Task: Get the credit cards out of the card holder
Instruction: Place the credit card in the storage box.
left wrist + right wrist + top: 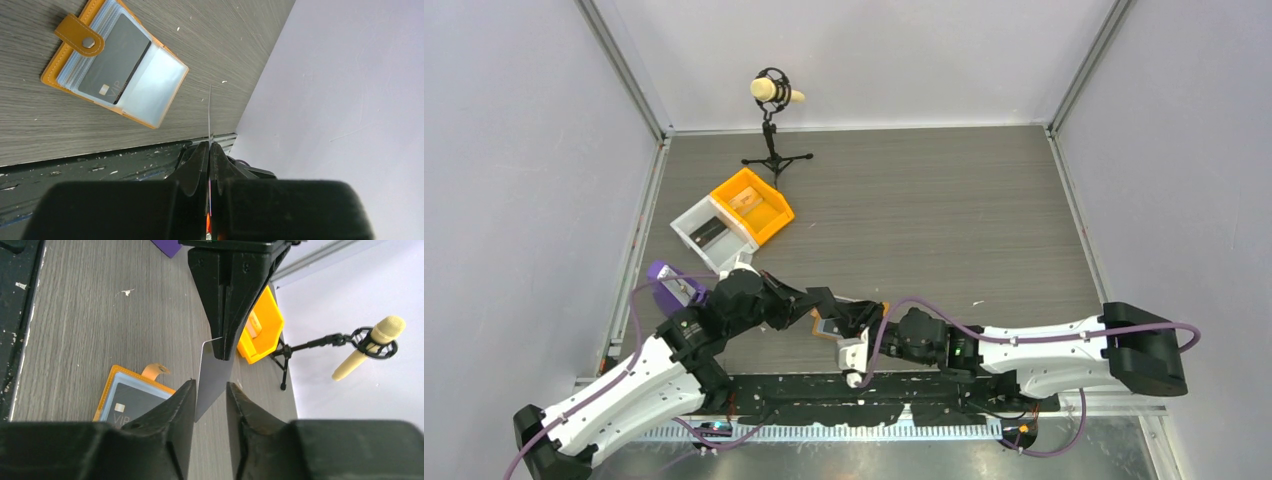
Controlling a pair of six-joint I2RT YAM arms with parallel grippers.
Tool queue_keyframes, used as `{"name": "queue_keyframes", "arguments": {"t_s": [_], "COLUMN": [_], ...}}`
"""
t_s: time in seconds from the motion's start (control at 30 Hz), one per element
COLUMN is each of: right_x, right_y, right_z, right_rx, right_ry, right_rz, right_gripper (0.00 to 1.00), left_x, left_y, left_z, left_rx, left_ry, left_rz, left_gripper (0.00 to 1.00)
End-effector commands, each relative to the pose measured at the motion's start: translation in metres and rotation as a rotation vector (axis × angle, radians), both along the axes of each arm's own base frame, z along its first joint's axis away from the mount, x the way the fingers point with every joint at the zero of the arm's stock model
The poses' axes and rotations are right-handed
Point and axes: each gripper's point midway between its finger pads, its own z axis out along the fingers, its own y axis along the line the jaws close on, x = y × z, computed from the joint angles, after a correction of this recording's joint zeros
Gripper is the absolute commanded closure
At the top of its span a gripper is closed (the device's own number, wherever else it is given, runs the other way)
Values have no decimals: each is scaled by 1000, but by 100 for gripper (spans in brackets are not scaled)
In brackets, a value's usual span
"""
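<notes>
The card holder lies open on the table with one dark credit card in its left pocket; it also shows in the right wrist view and in the top view. My left gripper is shut on a second grey credit card, held upright above the table and seen edge-on in the left wrist view. My right gripper is open, its jaws on either side of that card's lower end with a gap on the right. Both grippers meet near the table's front edge.
An orange bin and a white bin holding a dark card sit at the back left. A microphone on a stand is behind them. A purple object lies near the left arm. The black base rail runs along the front.
</notes>
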Motion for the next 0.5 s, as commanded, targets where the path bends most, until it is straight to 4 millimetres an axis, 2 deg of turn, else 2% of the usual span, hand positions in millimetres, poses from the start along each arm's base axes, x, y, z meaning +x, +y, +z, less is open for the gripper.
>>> {"name": "queue_keyframes", "arguments": {"t_s": [0.0,0.07,0.13,0.17,0.3,0.37,0.4,0.47], "right_x": [11,10,9,8,11,15,15,16], "right_y": [4,2,1,0,-5,-12,-15,-23], "right_z": [39,41,42,41,35,35,43,40], "right_rx": [151,180,199,211,230,259,286,312], "right_ry": [-34,-26,-5,28,184,278,310,451], "right_rz": [-76,-73,-72,-77,-135,-172,-168,-187], "right_gripper": [77,89,94,94,95,95,95,95], "left_x": [3,3,4,7,22,26,28,28], "left_y": [-5,-5,-4,-3,5,17,21,27], "left_z": [14,14,14,15,28,32,36,43], "left_rx": [-61,-61,-54,-48,53,127,156,227], "left_ry": [-30,-35,-47,-73,-332,-425,-472,-578], "left_rz": [5,3,6,9,-20,-12,-15,-51], "left_gripper": [100,100,100,95,56,42,35,28]}}
